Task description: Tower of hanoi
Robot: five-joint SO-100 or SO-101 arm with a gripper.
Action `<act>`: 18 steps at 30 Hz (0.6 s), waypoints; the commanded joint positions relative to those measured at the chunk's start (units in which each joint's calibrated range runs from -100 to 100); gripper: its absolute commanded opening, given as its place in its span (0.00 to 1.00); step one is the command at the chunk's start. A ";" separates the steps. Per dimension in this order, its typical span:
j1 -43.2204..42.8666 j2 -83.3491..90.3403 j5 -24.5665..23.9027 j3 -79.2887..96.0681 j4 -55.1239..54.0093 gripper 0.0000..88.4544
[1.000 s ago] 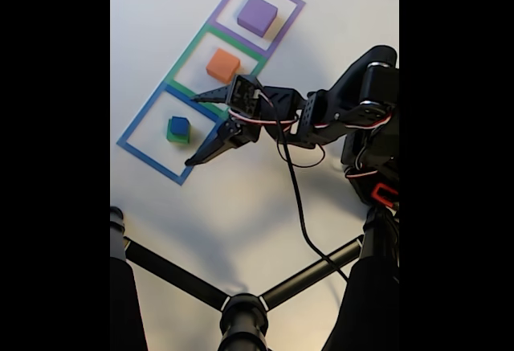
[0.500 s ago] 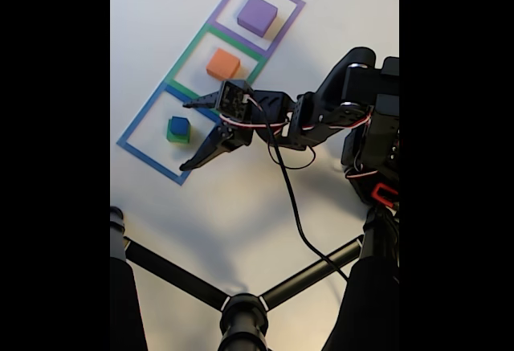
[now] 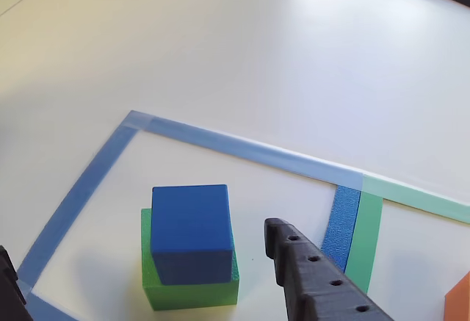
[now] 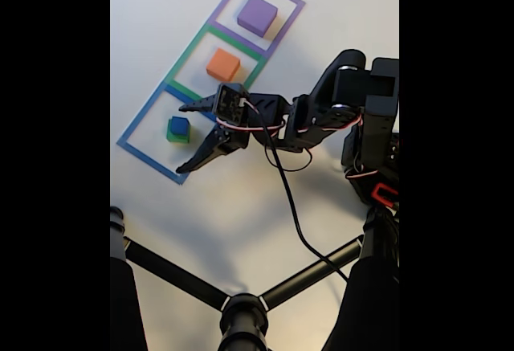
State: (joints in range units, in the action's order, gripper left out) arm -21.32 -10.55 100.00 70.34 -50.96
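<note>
white table, three taped squares

white table (image 4: 241,206) carries the blocks. blue cube (image 3: 191,231) sits on the green cube (image 3: 192,289), hiding most of it, inside the blue tape square (image 4: 165,135). gripper (image 4: 186,136) hovers beside them, jaws spread wide. orange block (image 4: 223,65) is cut off in the other view; purple slab (image 4: 257,14) lies farthest.

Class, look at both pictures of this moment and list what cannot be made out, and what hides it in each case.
- Green cube: its top is mostly covered by the blue cube in the other view.
- Orange block: cut off by the other view's corner.
- Gripper: its height above the table cannot be told in the fixed view.
</note>
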 commanded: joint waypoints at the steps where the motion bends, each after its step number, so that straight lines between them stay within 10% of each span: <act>1: -0.68 0.94 0.00 -1.59 -1.37 0.44; 18: -1.75 0.61 0.00 -2.41 -1.45 0.30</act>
State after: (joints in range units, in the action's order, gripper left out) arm -22.22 -10.55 99.81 69.39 -50.96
